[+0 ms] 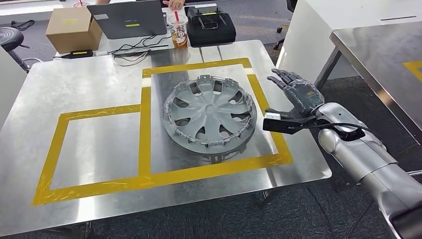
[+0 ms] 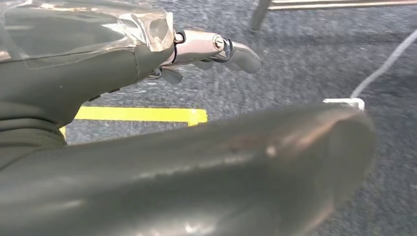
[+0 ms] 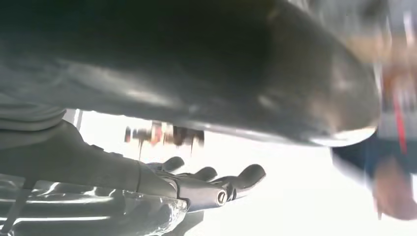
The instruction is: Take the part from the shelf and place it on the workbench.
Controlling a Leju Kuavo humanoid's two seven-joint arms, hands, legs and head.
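A grey wheel cover (image 1: 210,114) is seen lying flat on the steel desk (image 1: 89,82), inside the larger yellow-taped rectangle (image 1: 145,124), near the centre of the head view. At three o'clock from it, just beside its rim but apart, the right hand (image 1: 297,97) is held with fingers spread and nothing gripped. The left hand (image 2: 211,49) is seen over grey floor, fingers extended, nothing held. At twelve o'clock, a laptop (image 1: 127,19) and a drink cup (image 1: 178,30) are placed.
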